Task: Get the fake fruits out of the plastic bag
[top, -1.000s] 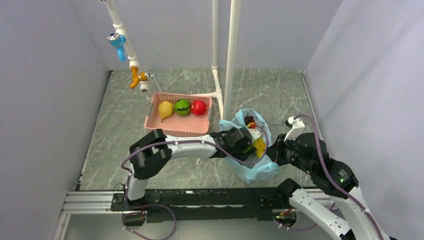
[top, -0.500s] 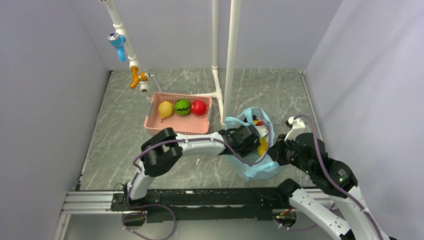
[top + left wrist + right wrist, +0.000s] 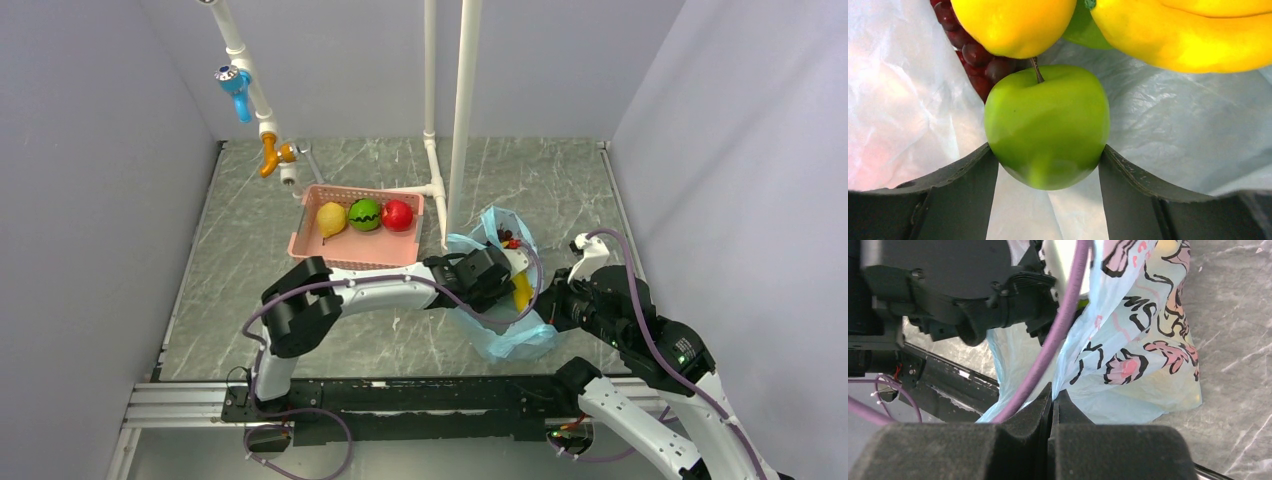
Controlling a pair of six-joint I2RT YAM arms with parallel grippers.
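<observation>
Left gripper [image 3: 1047, 155] has closed on the glossy green plastic apple [image 3: 1047, 117], dead ahead inside the crinkly blue plastic bag [image 3: 898, 100]

This is a robotics lab test cell. Plain grey walls [image 3: 90, 200] close in a marble-patterned worktop [image 3: 540, 180]. The left arm [image 3: 380, 288] and the right arm [image 3: 650, 340] stand at a metal rail [image 3: 400, 400]. White pipes [image 3: 463, 120], a toy tap [image 3: 236, 85] and fake fruits [image 3: 364, 214] make a mock set.
</observation>
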